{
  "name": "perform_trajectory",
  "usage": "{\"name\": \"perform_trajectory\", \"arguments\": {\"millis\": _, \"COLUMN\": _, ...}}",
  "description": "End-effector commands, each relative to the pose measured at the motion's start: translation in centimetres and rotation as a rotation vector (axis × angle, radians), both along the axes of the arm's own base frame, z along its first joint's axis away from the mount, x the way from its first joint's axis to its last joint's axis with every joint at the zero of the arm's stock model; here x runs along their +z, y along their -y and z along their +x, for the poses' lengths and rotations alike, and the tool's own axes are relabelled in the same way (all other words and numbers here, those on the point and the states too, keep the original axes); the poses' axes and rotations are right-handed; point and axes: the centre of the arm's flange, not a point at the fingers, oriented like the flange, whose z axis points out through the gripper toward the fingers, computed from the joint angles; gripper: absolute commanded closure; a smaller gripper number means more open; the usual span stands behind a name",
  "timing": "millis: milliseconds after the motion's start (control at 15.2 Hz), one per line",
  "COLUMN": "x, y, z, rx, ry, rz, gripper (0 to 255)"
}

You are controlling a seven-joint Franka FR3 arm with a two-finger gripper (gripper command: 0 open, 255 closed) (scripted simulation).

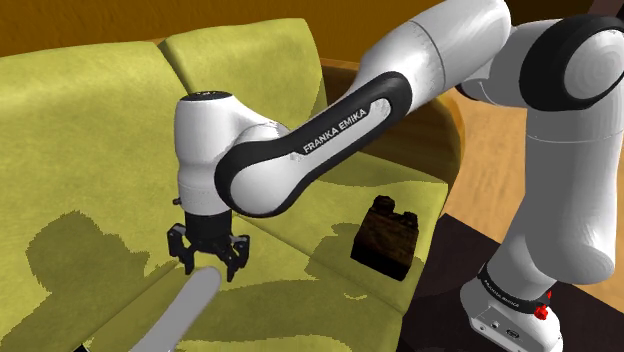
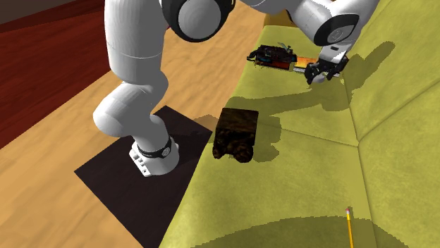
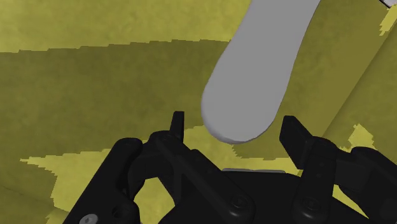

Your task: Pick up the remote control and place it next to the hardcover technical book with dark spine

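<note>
- Gripper [image 1: 208,258]: fingers apart, straddling the rounded end of the grey remote control [image 3: 261,70], mid-seat on the sofa [image 1: 100,120].
- Dark brown block [image 1: 383,236]: near the seat's front edge.
- Book [image 2: 273,56]: near the gripper.

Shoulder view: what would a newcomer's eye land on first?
The big white arm sweeping across the yellow-green sofa. Its open black gripper hovers at the end of a grey remote, and a dark brown block sits further toward the shoulder view's right.

arm [image 1: 430,60] white | joints [image 1: 250,175] dark | FRANKA EMIKA lettering [image 1: 335,132] | pincer [image 1: 210,265] black
</note>
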Motion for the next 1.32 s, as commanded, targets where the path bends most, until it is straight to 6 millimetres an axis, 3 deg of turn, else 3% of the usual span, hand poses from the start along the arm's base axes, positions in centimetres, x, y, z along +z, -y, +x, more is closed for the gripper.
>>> {"name": "perform_trajectory", "arguments": {"millis": 0, "x": -0.9, "y": -0.3, "z": -0.2, "rx": 0.002, "ry": -0.001, "rz": 0.0, "gripper": 255}}
{"name": "perform_trajectory", "arguments": {"millis": 660, "x": -6.2, "y": -0.3, "z": -0.2, "rx": 0.002, "ry": -0.001, "rz": 0.0, "gripper": 255}}
{"name": "perform_trajectory", "arguments": {"millis": 1188, "x": -6.2, "y": -0.3, "z": -0.2, "rx": 0.002, "ry": -0.001, "rz": 0.0, "gripper": 255}}
{"name": "perform_trajectory", "arguments": {"millis": 1254, "x": -6.2, "y": -0.3, "z": -0.2, "rx": 0.002, "ry": -0.001, "rz": 0.0, "gripper": 0}}
